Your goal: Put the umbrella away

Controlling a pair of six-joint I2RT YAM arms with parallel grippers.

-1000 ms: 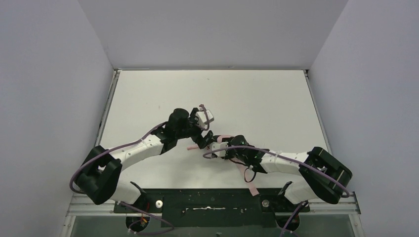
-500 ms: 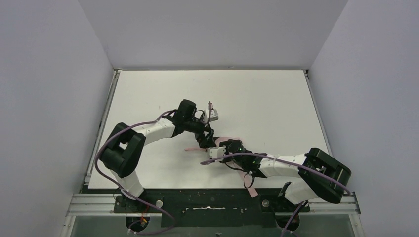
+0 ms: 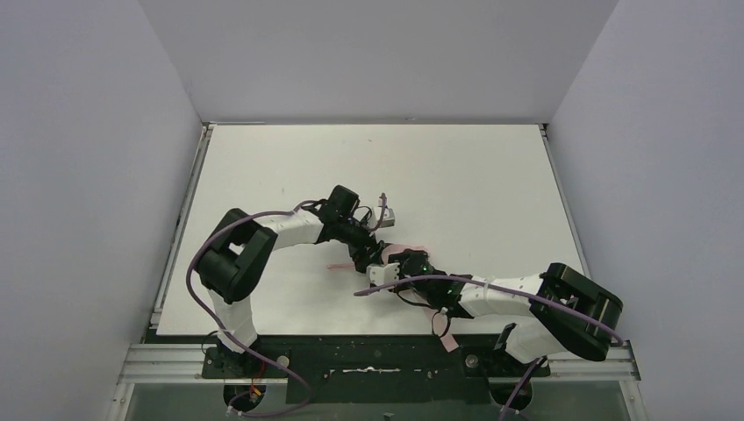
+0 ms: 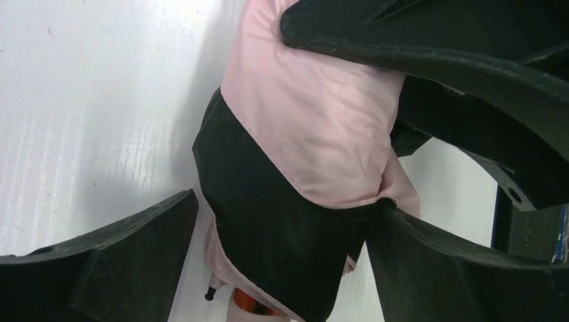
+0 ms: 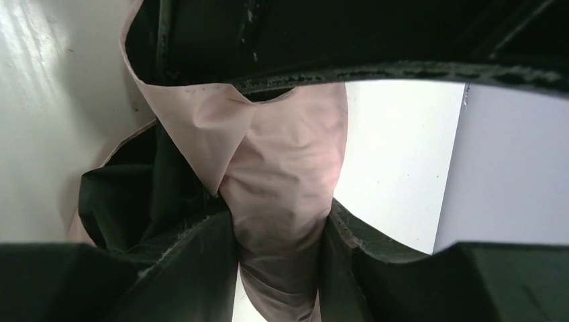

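Note:
The umbrella (image 3: 406, 246) lies folded and crumpled on the white table between my two grippers, mostly hidden under them in the top view. In the left wrist view its canopy (image 4: 315, 121) shows pale pink over black, with a small black rib tip (image 4: 210, 294) at the bottom. My left gripper (image 3: 368, 254) (image 4: 282, 268) is open and straddles the canopy; its right finger touches the fabric, its left finger stands apart. My right gripper (image 3: 383, 270) (image 5: 282, 261) is shut on a bunched pink fold of the canopy (image 5: 288, 161). The handle sticks out to the left of my left gripper; the shaft is hidden.
A pink strip (image 3: 447, 336) trails under the right arm to the table's near edge. The white table (image 3: 263, 158) is walled on three sides. A small orange-red piece (image 4: 251, 305) shows under the canopy. My right gripper's black body (image 4: 470, 60) crowds the left wrist view.
My left arm has folded its elbow in toward its base while its gripper moved right and down over the umbrella. My right gripper has barely moved, still holding the fabric.

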